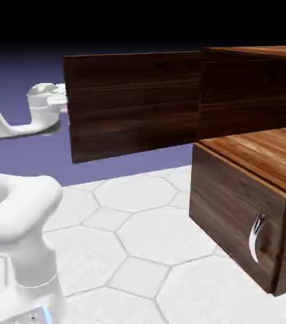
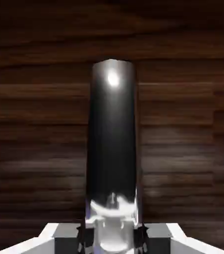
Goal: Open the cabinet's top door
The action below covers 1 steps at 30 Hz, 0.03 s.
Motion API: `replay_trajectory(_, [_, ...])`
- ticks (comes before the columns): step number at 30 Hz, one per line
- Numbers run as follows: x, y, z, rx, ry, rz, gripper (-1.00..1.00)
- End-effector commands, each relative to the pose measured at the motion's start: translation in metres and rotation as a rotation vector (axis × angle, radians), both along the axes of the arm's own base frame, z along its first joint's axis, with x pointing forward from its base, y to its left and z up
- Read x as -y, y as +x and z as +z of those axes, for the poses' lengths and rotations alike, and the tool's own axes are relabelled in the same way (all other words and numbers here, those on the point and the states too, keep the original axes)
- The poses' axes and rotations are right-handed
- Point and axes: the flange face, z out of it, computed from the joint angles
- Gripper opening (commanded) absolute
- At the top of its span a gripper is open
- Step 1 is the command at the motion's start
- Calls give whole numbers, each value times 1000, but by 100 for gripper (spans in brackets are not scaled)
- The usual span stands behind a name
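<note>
The cabinet (image 1: 234, 209) stands at the exterior view's right. Its top door (image 1: 133, 104) is swung wide open to the left, baring the lighter wood inside (image 1: 259, 152). My hand (image 1: 47, 101) reaches in at the door's far left edge, and the panel hides its fingers there. In the hand view the door's silver handle (image 2: 112, 139) rises large and dark between my fingertips. The gripper (image 2: 113, 238) is shut on it, with the door's wood grain (image 2: 34, 124) filling the view behind.
The shorter lower panel (image 1: 228, 209) is closed, with its own curved silver handle (image 1: 255, 237). My arm's white base (image 1: 25, 253) stands at the lower left on the white hexagon-tiled floor (image 1: 139, 240).
</note>
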Motion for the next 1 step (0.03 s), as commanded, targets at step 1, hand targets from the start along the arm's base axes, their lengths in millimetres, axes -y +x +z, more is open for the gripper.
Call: replay_trajectory(1, [-2, 1, 0, 0, 0, -6, -100])
